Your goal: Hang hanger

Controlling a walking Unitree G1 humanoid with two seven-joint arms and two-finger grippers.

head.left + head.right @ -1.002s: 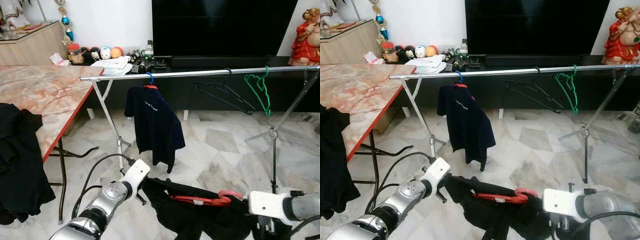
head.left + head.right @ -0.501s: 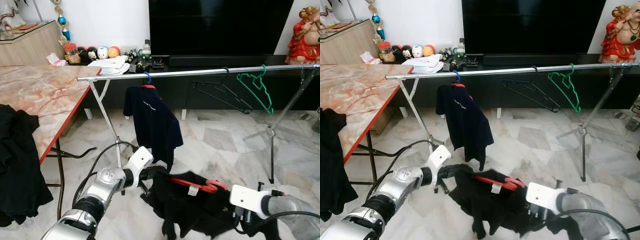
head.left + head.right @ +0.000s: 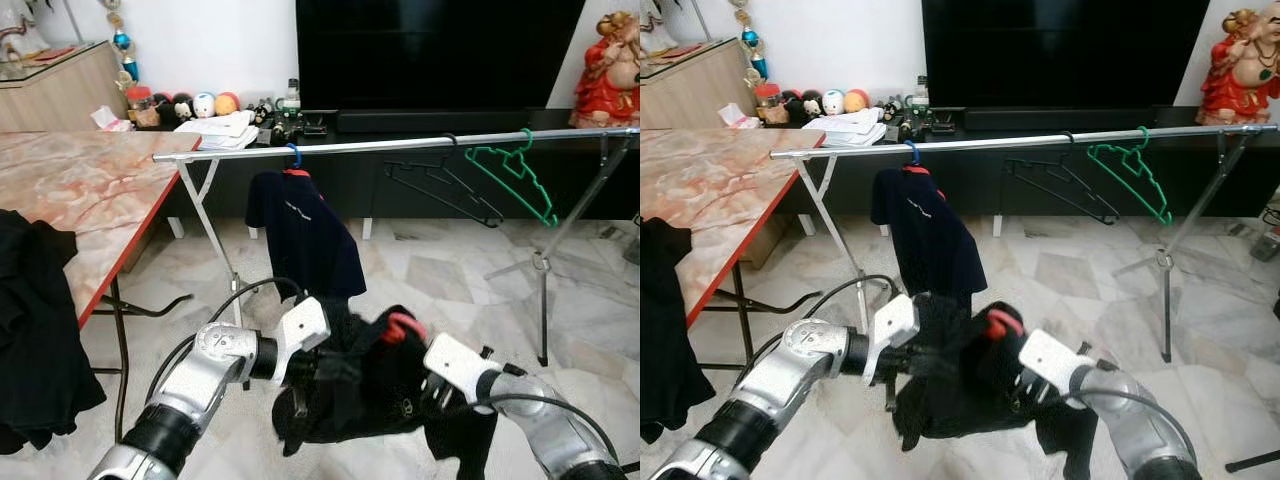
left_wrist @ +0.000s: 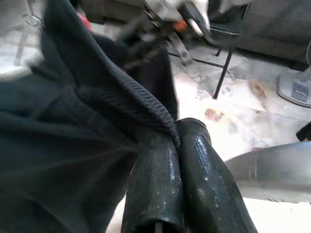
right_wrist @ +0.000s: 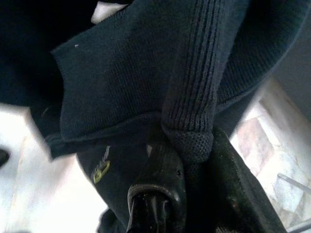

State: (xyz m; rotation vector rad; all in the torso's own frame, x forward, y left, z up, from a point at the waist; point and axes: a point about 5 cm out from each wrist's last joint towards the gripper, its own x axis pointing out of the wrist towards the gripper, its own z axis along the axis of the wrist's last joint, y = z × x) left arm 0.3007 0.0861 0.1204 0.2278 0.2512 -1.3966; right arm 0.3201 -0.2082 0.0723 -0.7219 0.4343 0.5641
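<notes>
The red hanger [image 3: 400, 327] peeks from the black garment [image 3: 365, 385] I'm holding low before the rail [image 3: 400, 147] — left gripper [image 4: 177, 141] clenched on its ribbed hem, right gripper [image 5: 187, 160] pinching the ribbed collar. I see a small yellow logo [image 5: 100, 170], unreadable. A navy shirt [image 3: 300, 235] hangs behind — beside black [image 3: 440, 190] and green hangers [image 3: 515, 180].
</notes>
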